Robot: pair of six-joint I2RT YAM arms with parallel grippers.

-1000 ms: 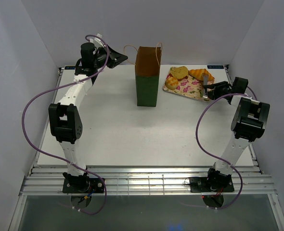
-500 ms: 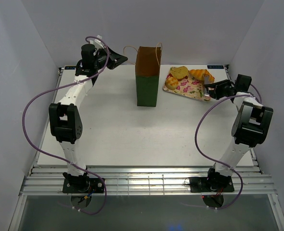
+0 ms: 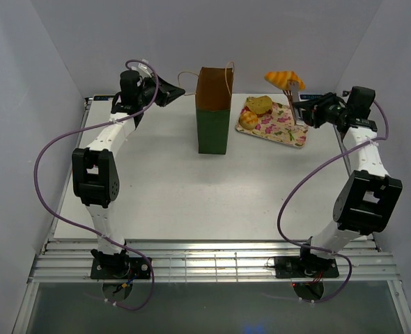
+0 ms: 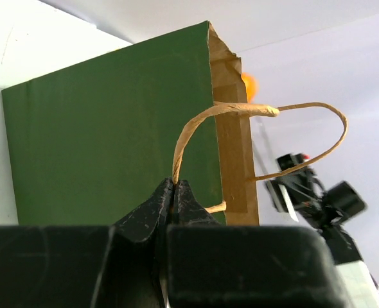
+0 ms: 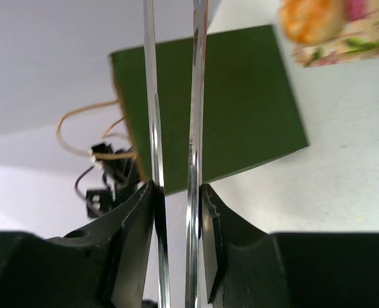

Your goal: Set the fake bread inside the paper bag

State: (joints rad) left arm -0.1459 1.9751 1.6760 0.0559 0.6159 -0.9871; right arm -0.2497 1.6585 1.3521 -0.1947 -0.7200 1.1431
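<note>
The paper bag [image 3: 214, 111] stands upright at the back middle of the table, dark green outside, kraft inside. My left gripper [image 3: 176, 88] is shut on its left loop handle [image 4: 241, 110], as the left wrist view [image 4: 175, 186] shows. My right gripper [image 3: 308, 111] is shut on metal tongs [image 5: 152, 96], which pinch a croissant [image 3: 283, 76] in the air above the tray's far side, to the right of the bag. A bun and a taco lie on the floral tray [image 3: 283, 128]. The baguette is not in view.
The bag's green side [image 5: 209, 109] fills part of the right wrist view, with a bun [image 5: 308, 16] on the tray at top right. White walls close in the table on three sides. Purple cables hang from both arms.
My right gripper has lifted the croissant off the tray with the tongs and raised it up and back. The left gripper holds the bag handle as before.
</note>
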